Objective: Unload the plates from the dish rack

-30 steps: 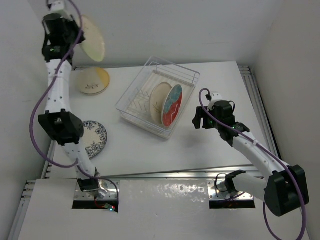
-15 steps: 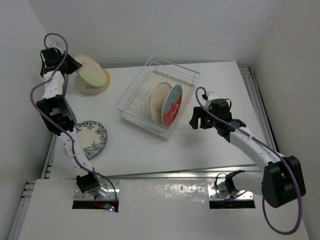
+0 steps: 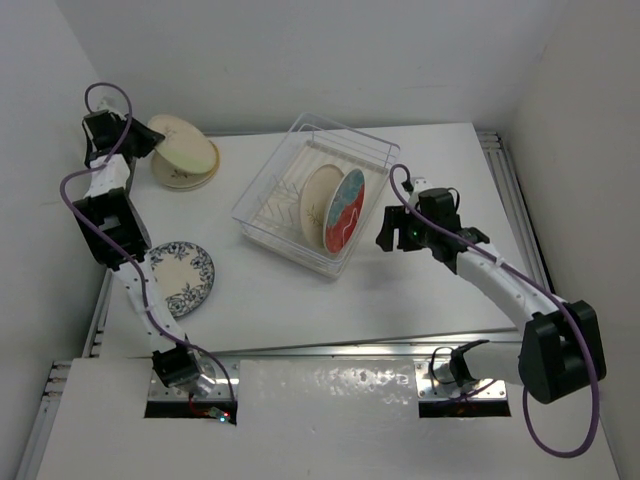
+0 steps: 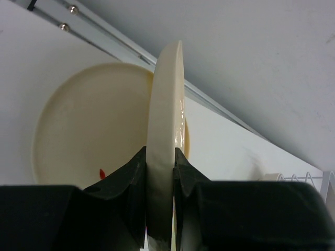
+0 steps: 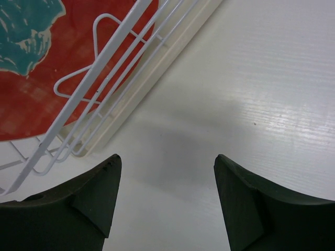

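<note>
My left gripper [image 3: 141, 146] is shut on the rim of a pale cream plate [image 3: 186, 144], which tilts low over the cream plate with the orange patch [image 3: 190, 176] at the back left. In the left wrist view the held plate [image 4: 166, 104] is edge-on between my fingers [image 4: 137, 172], with the lower plate [image 4: 89, 125] behind it. The clear dish rack [image 3: 272, 172] holds a cream plate [image 3: 320, 203] and a red-and-teal plate [image 3: 346, 210], both upright. My right gripper [image 3: 386, 229] is open and empty just right of the rack. The red-and-teal plate [image 5: 31, 78] shows behind the rack's wires [image 5: 104, 68].
A white plate with a blue floral pattern [image 3: 182, 275] lies flat at the left front, beside the left arm. Walls stand close on the left, back and right. Metal rails run along the table's edges.
My left gripper has brought the pale cream plate down from high up to just over the plate with the orange patch. My right gripper has barely moved, staying just right of the rack.
</note>
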Tool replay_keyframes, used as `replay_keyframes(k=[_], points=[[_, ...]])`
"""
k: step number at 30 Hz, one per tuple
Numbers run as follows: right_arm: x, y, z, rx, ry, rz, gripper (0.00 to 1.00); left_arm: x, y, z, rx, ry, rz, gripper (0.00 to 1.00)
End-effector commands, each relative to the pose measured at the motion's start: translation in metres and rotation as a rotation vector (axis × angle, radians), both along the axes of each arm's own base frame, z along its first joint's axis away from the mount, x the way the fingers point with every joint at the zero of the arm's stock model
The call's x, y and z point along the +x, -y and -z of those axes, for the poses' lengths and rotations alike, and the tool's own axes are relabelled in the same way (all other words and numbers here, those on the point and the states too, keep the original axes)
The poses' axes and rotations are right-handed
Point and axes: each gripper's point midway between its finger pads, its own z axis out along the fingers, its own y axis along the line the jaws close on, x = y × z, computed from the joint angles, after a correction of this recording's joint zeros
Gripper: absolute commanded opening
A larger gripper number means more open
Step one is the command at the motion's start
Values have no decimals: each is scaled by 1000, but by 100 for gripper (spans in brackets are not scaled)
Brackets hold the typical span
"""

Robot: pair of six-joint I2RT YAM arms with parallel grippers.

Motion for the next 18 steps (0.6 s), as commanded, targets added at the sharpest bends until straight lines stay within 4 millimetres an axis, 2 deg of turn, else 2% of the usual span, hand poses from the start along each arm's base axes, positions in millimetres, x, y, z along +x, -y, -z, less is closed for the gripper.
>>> replay_keyframes(k=[1, 6, 9, 10, 12, 16, 18], points=[[11, -9, -19, 30, 38, -15, 71, 12, -9, -50, -22, 178, -3, 0], [14, -12, -24, 35, 33, -23, 70, 12, -12, -33, -20, 154, -4, 0], [13, -14, -23, 39, 21, -29, 70, 11, -17, -14, 14, 104, -19, 28], [11, -14, -23, 42, 14, -33, 71, 8, -21, -6, 23, 76, -33, 44], [10, -16, -25, 46, 13, -41, 70, 4, -29, 11, 74, 18, -63, 55], [8, -16, -24, 46, 3, -44, 71, -5, -43, 41, 193, -79, -83, 58], [7, -16, -24, 50, 0, -47, 71, -5, -44, 49, 231, -109, -80, 59]])
